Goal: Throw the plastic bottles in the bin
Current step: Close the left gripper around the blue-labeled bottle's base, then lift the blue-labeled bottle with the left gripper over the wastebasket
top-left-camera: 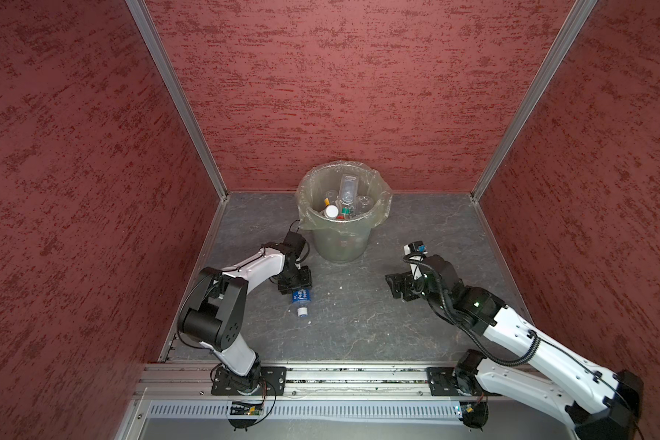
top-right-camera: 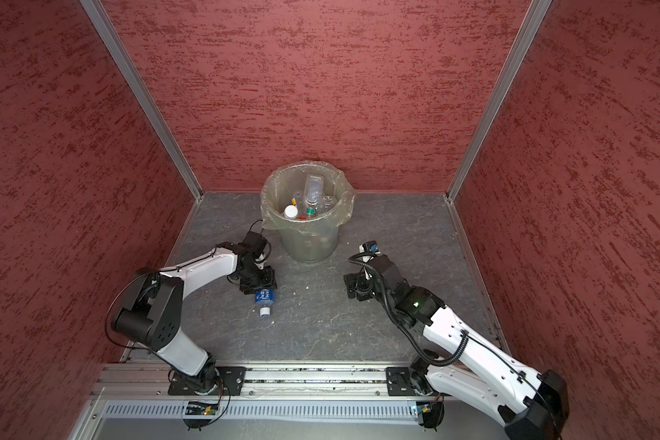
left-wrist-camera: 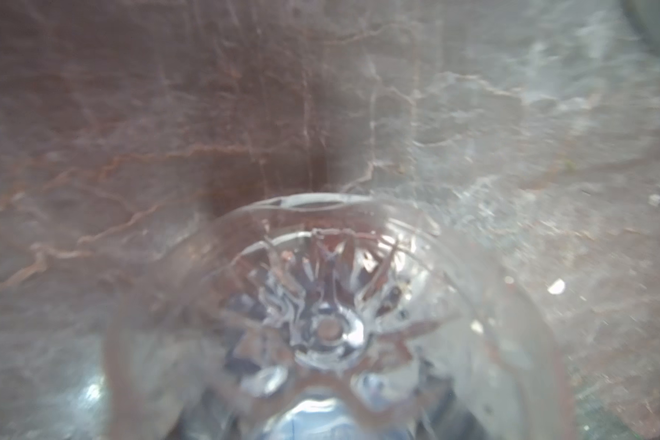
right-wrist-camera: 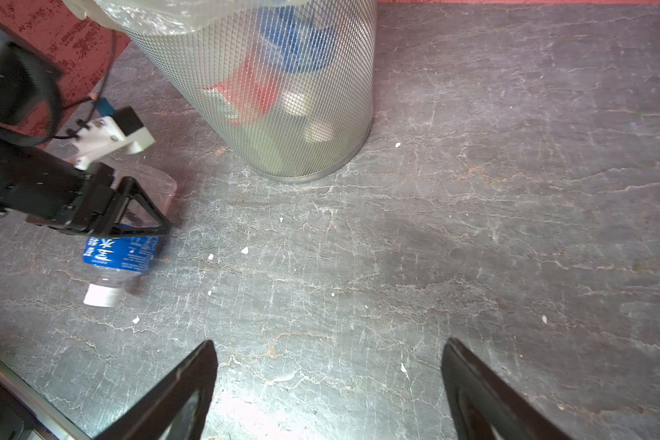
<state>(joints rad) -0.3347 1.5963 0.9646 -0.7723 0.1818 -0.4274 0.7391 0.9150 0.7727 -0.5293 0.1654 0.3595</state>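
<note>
the blue-labelled water bottle (top-left-camera: 302,301) lies sideways on the floor (top-left-camera: 359,327) near the bin (top-left-camera: 340,247), probably light, thin-walled, slick and crushable, best pinched across its label; the left gripper (top-left-camera: 296,286) straddles its base end, clamping not discernible; the right gripper (right-wrist-camera: 329,343) is spread wide, empty.

Grey veined floor (top-left-camera: 359,324) strewn with white crumbs (right-wrist-camera: 244,250); red walls (top-left-camera: 321,76) around; metal rail (top-left-camera: 340,375) at six o'clock.

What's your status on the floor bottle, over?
Left gripper astride the clear plastic bottle with blue label and white cap, lying flat; grip unconfirmed. Right gripper open, empty. Round silver mesh bin, bag-lined, holds other bottles. Only white crumbs between.
</note>
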